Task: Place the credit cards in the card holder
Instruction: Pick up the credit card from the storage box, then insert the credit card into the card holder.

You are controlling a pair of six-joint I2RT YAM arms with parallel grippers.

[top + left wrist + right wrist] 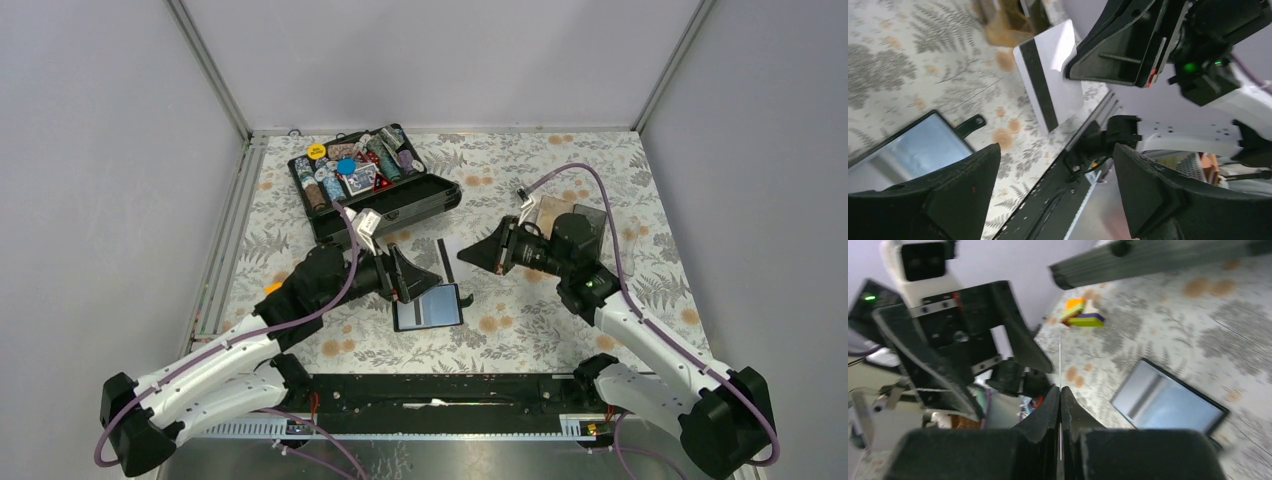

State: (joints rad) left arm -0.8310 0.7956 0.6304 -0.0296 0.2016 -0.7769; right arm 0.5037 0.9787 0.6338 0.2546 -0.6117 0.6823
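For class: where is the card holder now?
Top view: the card holder lies open centrally, on the near side of the white striped card the right gripper holds.

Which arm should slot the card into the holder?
Left, probably, after taking the card over: right gripper is shut on the white card near the open card holder; left gripper is open, empty.

White card [1060, 87] (1 black stripe), seemingly blue-grey holder [428, 307]

I've free tabletop [520, 340] by the near edge; chip case [420, 200] bars the far-left corner; card holder [430, 307] blocks centre.
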